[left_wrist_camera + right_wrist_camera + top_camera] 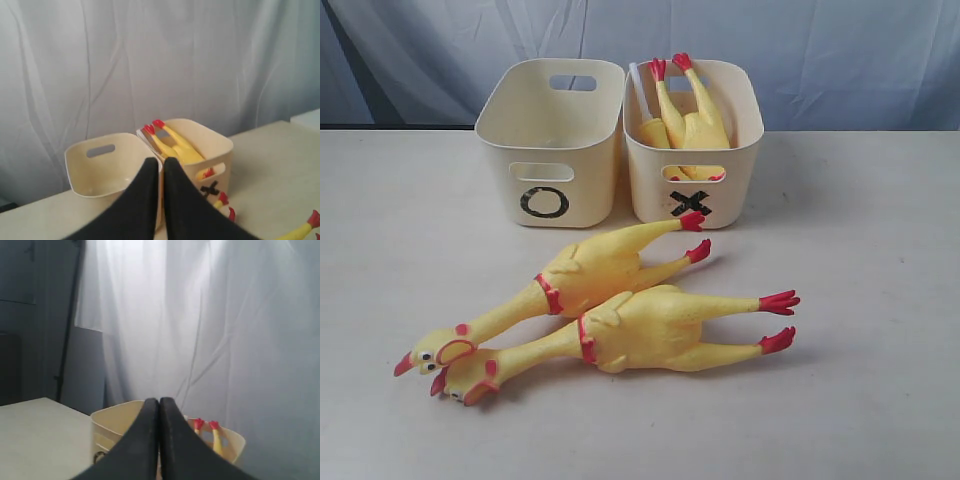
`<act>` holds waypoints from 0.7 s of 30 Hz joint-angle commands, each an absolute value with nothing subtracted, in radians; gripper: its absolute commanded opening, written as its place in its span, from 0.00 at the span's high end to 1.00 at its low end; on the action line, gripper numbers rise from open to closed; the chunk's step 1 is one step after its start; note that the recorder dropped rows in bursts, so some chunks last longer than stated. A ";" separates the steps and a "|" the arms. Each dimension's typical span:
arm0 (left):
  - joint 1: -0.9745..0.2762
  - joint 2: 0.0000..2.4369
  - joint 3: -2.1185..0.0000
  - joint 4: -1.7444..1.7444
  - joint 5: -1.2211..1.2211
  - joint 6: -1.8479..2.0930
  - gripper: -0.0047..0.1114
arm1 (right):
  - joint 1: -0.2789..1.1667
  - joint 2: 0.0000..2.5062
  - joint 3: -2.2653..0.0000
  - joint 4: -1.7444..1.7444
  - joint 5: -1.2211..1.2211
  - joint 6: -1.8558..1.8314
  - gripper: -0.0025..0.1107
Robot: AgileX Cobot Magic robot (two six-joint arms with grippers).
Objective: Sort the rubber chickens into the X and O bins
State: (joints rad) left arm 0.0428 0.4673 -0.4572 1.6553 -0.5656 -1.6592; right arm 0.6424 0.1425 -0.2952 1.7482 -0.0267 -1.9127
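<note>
Two yellow rubber chickens lie side by side on the table in the exterior view, heads to the left: the far one (585, 275) and the near one (640, 330). The O bin (548, 140) holds nothing that I can see. The X bin (695, 145) holds chickens (690, 120) head down, red feet sticking up. Neither gripper appears in the exterior view. My left gripper (162, 162) is shut on nothing, hovering in front of both bins (100, 170). My right gripper (159, 402) is shut too, with the bins (117, 422) beyond it.
A pale wrinkled curtain (800, 50) hangs behind the table (880, 300). The two bins stand touching each other at the table's back middle. A white block (307, 119) shows at the table's edge in the left wrist view.
</note>
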 commanded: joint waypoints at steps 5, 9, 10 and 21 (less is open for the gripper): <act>0.037 0.665 -0.561 1.744 -0.658 -1.723 0.66 | 0.640 0.071 -0.224 1.744 0.177 -1.908 0.99; 0.037 0.749 -0.596 1.744 -0.684 -1.716 0.55 | 0.640 0.034 -0.213 1.744 0.165 -1.865 0.99; 0.037 0.771 -0.602 1.744 -0.686 -1.716 0.54 | 0.640 0.026 -0.213 1.744 0.153 -1.841 0.99; 0.037 1.009 -0.619 1.744 -0.650 -1.683 0.54 | 0.640 0.000 -0.213 1.744 0.138 -1.749 0.99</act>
